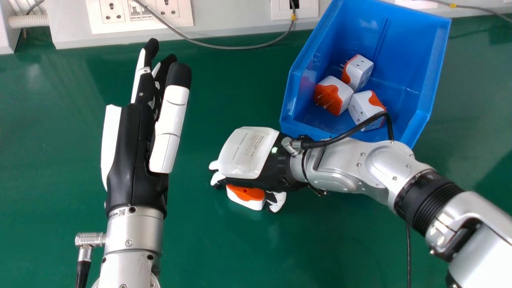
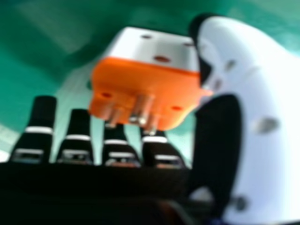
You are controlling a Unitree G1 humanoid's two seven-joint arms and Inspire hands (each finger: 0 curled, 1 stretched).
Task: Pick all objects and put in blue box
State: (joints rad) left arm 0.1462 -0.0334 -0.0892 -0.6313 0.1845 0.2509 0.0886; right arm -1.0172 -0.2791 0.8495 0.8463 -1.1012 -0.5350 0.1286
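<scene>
Pale glare and darker shadows mark the green table (image 1: 34, 76).

Nothing legible; the print (image 1: 252, 146) on the right hand (image 1: 247, 156) is too small.

Box (image 1: 408, 44): blue | adapters (image 1: 334, 96) — white with orange | tabletop (image 1: 60, 140) — dark green

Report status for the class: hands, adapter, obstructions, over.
Left hand open. Right hand over orange-and-white adapter, grip unconfirmed. Three more adapters in blue box. Right forearm hides part of near rim.
</scene>
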